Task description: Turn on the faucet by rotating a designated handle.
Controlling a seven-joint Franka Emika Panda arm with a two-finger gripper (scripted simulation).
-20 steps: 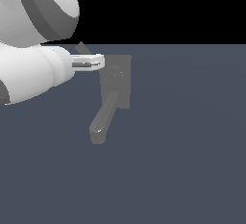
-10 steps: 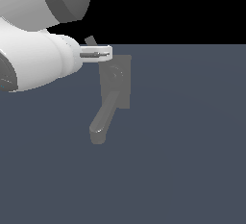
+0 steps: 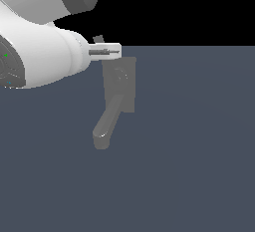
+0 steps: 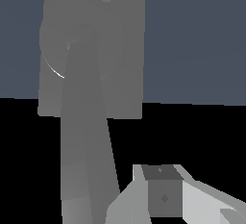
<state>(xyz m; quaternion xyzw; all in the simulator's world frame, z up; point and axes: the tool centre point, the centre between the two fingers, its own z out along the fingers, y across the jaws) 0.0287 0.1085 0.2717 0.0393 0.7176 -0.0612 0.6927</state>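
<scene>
The grey faucet (image 3: 119, 84) stands as a flat back plate (image 4: 129, 50) on the dark floor. Its thick curved spout (image 3: 105, 124) reaches toward the exterior view's lower left. The handle (image 4: 86, 136) is a straight grey bar running from a round hub (image 4: 79, 38) out past the plate's edge toward the wrist camera. In the exterior view the hub (image 3: 119, 74) shows faintly, and the handle's end sticks up behind the gripper. My gripper (image 3: 98, 40) hovers at the plate's upper edge. A single finger (image 4: 163, 192) shows close beside the handle's near end. I cannot tell whether they touch, or how the jaws stand.
The large white arm (image 3: 40, 52) fills the exterior view's upper left. A flat blue-grey floor (image 3: 189, 151) spreads around the faucet, with black background beyond it.
The gripper has moved up and toward the exterior view's right, to the plate's upper edge. The faucet's handle has turned, its end shifting up and to the right; the plate and spout have not moved.
</scene>
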